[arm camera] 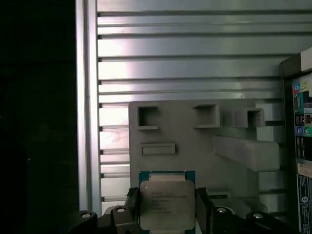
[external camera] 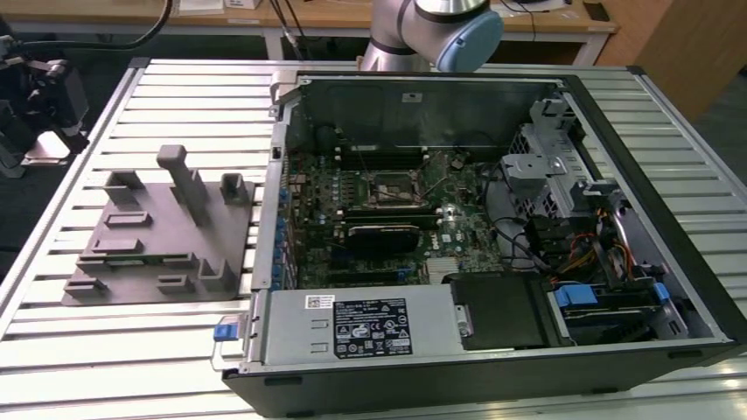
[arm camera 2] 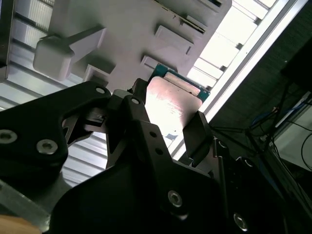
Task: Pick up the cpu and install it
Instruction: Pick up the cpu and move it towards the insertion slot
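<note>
The cpu [arm camera: 167, 204] is a flat square chip with a silvery top and a green rim. It sits between the two black fingers [arm camera: 132, 204] of my gripper [arm camera: 167, 208], which is shut on its opposite edges. In the second wrist view the cpu [arm camera 2: 173, 97] shows from the side, held high above the grey fixture plate [arm camera 2: 122, 34]. That fixture plate [arm camera: 195, 146] lies far below the chip on the slatted table. The black-framed socket [external camera: 391, 185] sits in the middle of the motherboard inside the open computer case [external camera: 653, 140].
The grey fixture plate [external camera: 152, 236] with upright blocks lies at the exterior view's left of the case. The arm's base [external camera: 432, 35] stands behind the case. A drive cage [external camera: 548, 166] and cables [external camera: 583, 254] crowd the case's right side. The slatted table [external camera: 198, 114] ends in a metal rail [arm camera: 87, 97].
</note>
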`<state>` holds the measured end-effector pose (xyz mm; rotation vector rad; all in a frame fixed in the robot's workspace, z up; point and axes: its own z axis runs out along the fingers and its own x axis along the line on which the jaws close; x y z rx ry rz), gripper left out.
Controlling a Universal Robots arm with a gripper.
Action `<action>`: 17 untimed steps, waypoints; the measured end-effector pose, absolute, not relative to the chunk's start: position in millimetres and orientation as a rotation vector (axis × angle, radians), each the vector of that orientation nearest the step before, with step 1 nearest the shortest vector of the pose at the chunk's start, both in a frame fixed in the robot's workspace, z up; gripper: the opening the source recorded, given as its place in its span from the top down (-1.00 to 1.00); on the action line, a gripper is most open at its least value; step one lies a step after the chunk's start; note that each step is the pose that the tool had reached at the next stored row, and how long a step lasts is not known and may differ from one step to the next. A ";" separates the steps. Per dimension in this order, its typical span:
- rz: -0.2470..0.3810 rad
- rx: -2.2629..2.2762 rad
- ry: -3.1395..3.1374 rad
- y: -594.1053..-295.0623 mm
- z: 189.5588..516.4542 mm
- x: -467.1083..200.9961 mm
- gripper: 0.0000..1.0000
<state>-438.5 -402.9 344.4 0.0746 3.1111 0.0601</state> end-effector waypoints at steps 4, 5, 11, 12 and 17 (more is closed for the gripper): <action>0.060 0.075 3.111 -402.9 351.2 -438.5 -0.08; 0.060 0.075 3.111 -402.9 352.6 -438.5 -0.08; 0.060 0.075 3.110 -402.9 363.2 -438.5 -0.08; 0.060 0.075 3.110 -402.9 365.2 -438.5 -0.08; 0.060 0.075 3.110 -402.9 374.5 -438.5 -0.08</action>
